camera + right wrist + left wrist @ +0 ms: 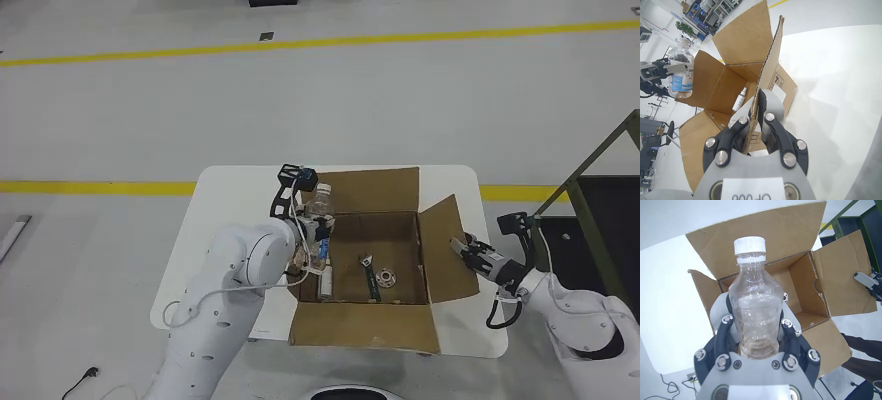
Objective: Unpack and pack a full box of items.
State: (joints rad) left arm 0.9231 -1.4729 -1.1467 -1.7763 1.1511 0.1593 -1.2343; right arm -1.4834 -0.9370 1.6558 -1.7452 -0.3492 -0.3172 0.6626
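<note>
A white table (215, 200) carries an open cardboard box (365, 325). The right gripper (757, 98) is clamped on the box's right-side flap (448, 250), seemingly pinning it outward so the opening is unobstructed. Above the box's left edge, the left gripper (753, 308) squeezes a clear, white-capped bottle (751, 275), held upright for carrying. Whether it is going in or out is unclear. A small spray bottle (739, 99) and a wrench (369, 272) lie on the box floor.

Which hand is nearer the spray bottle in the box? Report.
Left. The left hand holds a clear bottle over the box side where the spray bottle lies; the right hand clamps the opposite flap.
</note>
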